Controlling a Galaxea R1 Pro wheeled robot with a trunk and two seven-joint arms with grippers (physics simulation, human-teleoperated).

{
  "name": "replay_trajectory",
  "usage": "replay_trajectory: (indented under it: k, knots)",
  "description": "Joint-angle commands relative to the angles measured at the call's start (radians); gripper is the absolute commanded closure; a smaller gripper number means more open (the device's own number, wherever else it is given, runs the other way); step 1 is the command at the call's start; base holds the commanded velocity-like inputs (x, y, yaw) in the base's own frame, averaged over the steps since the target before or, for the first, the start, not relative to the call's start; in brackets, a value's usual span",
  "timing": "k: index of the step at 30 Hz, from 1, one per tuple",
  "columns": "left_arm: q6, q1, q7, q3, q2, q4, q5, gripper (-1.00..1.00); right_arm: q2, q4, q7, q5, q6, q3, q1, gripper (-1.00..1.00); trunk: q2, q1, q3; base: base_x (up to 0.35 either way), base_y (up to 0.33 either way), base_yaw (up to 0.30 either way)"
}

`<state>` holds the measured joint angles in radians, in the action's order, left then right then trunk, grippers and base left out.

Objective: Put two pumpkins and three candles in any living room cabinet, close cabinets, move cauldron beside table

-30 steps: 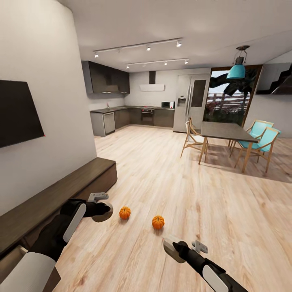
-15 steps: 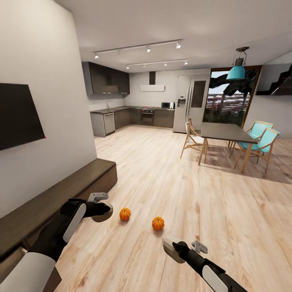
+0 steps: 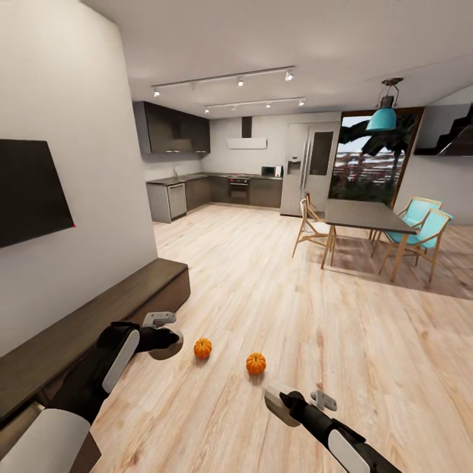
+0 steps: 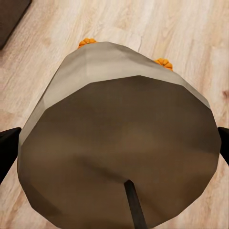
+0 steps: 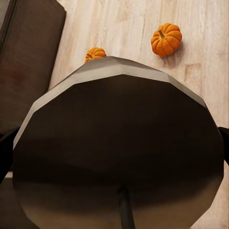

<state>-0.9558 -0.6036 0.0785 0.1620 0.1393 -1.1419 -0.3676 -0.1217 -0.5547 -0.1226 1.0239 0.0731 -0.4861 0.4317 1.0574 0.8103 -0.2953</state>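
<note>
In your head view, two pumpkins point(image 3: 202, 348) point(image 3: 255, 363) sit on the floor point(image 3: 276, 295) at lower centre, right of the cabinet point(image 3: 85, 328). Your left gripper point(image 3: 164, 343) and right gripper point(image 3: 276, 404) each hold a candle.

Left wrist view: a candle point(image 4: 119, 143) sits between dark fingers point(image 4: 7, 150).

Right wrist view: another candle point(image 5: 119, 148), clamped likewise.

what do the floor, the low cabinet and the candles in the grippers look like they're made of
Floor: pale wood planks, visible grain, slight sheen. Cabinet: dark brown wood or veneer, matte, faint grain. Candles: smooth grey-beige, probably wax, faceted in the render.
</note>
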Motion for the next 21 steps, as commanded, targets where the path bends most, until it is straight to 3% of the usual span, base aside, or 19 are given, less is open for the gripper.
replay_trajectory:
  k: [1, 21]
  knots:
    - [-0.003, -0.001, 0.007, 0.003, 0.0, -0.001, -0.008, 1.0, -0.001, -0.001, 0.0, 0.009, 0.001, -0.005, 0.001, 1.0, -0.006, -0.004, 0.002, 0.0, 0.0, 0.0]
    - [-0.003, -0.001, 0.007, 0.003, -0.01, -0.001, -0.008, 1.0, 0.002, -0.001, 0.0, 0.008, -0.003, -0.006, 0.001, 1.0, -0.146, -0.081, 0.077, 0.0, 0.0, 0.005]
